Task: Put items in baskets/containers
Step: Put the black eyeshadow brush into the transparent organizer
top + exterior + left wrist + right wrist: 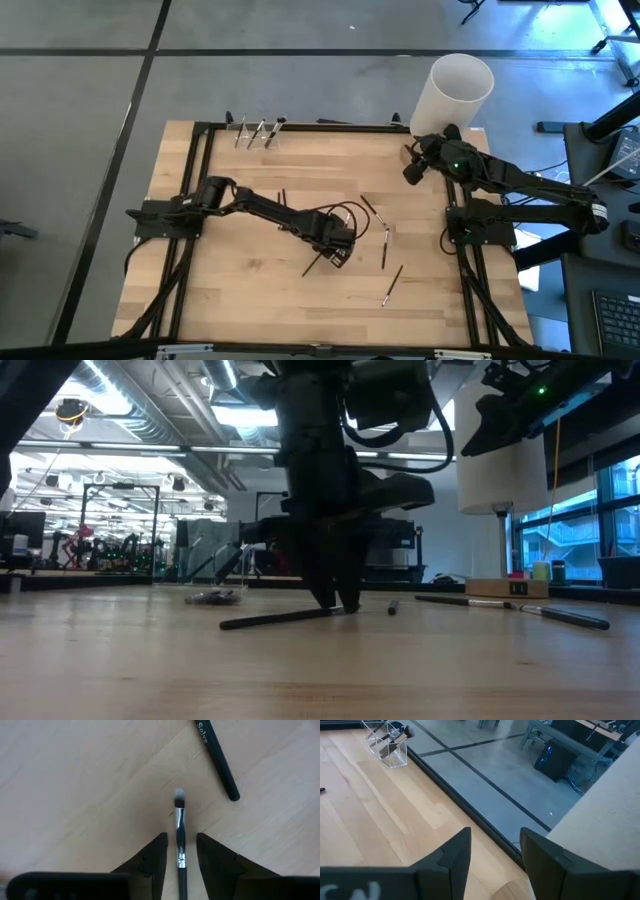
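Note:
My left gripper [338, 252] points down at the middle of the table, open, its fingertips close to the wood in the low view [340, 603]. One thin brush [180, 827] with a silver ferrule and a dark bristle tip lies flat on the table between the two fingers, with a gap on each side. The same brush [280, 618] shows lying level on the wood. The clear containers [257, 132] stand at the table's far left edge with a few brushes upright in them. My right gripper [495, 865] waits open above the far right corner.
Several more brushes lie loose on the wood right of my left gripper [370, 210] [385, 245] [392, 285], and one black handle [217, 757] lies just beyond the fingers. A tall white cylinder [460, 88] stands at the far right corner. A black frame edges the table.

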{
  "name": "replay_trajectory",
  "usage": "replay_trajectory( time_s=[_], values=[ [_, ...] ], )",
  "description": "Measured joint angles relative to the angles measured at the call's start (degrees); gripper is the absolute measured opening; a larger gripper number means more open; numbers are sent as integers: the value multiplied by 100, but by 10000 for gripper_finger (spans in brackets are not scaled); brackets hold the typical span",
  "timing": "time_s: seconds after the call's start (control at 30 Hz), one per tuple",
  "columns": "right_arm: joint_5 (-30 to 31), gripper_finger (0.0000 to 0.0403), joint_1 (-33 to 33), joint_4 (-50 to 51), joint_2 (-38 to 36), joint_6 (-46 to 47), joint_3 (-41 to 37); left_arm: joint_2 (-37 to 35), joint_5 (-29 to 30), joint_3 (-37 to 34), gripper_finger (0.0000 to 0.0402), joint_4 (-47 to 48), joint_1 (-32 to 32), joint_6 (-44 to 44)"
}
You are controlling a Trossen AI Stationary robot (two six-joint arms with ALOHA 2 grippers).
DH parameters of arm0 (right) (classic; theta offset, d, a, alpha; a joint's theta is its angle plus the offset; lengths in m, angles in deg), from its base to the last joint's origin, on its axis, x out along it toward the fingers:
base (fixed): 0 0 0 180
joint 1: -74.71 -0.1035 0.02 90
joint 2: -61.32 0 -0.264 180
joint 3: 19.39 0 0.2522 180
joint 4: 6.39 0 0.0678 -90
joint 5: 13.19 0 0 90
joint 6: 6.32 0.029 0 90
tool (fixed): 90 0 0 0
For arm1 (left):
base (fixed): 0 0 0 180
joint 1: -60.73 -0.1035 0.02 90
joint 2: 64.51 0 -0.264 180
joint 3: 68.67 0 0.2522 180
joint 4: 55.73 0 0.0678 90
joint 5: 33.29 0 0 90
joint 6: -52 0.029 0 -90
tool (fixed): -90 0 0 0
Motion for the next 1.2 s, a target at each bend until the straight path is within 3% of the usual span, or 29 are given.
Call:
replay_trajectory(
  time_s=[0.3, 0.53, 0.7, 0.97, 1.07, 1.2],
  values=[
    [-3, 167, 2, -2, 0, -1, 1, 10, 23, -2, 13, 153, -15, 275],
    [-3, 167, 2, -2, 0, -1, 0, -84, 125, 48, 33, 299, -113, 540],
    [-3, 167, 7, -30, 0, 0, 0, -587, 1124, 117, 39, 945, -321, 704],
    [-50, 167, 20, -13, -2, 4, 0, -1684, 3146, 146, 12, 2381, -767, 400],
    [-51, 167, 22, 9, -2, 4, 0, -1892, 3100, 5, 6, 2301, -936, 606],
    [-53, 167, 22, 16, -2, 4, 2, -1861, 2398, -257, 9, 1599, -1021, 1640]
  ],
)
